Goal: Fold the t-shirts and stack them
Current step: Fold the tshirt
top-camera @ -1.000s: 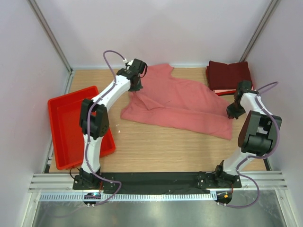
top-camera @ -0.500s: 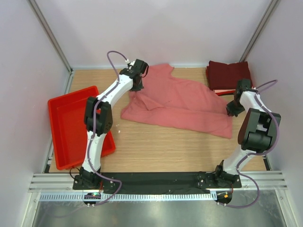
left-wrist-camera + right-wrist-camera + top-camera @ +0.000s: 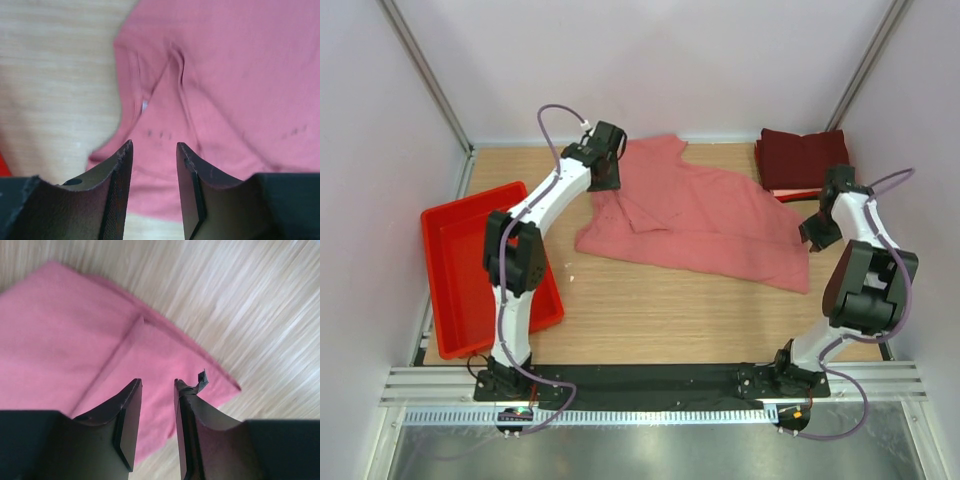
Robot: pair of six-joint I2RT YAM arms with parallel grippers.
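Observation:
A salmon-pink t-shirt lies spread and rumpled across the middle of the wooden table. Folded dark maroon t-shirts sit stacked at the back right corner, a thin pale layer showing under their front edge. My left gripper hovers over the pink shirt's left edge. Its jaws stand open with only pink cloth below them. At the shirt's right edge my right gripper is also open, above a pink corner, with nothing held.
A red plastic tray lies at the left side of the table, beside the left arm. Bare wood runs between the shirt and the arm bases. White walls and metal posts close in the back and sides.
Both grippers have gone from shut to open and let go of the pink shirt's edges. The cloth has settled flat. The left arm's elbow swung slightly left.

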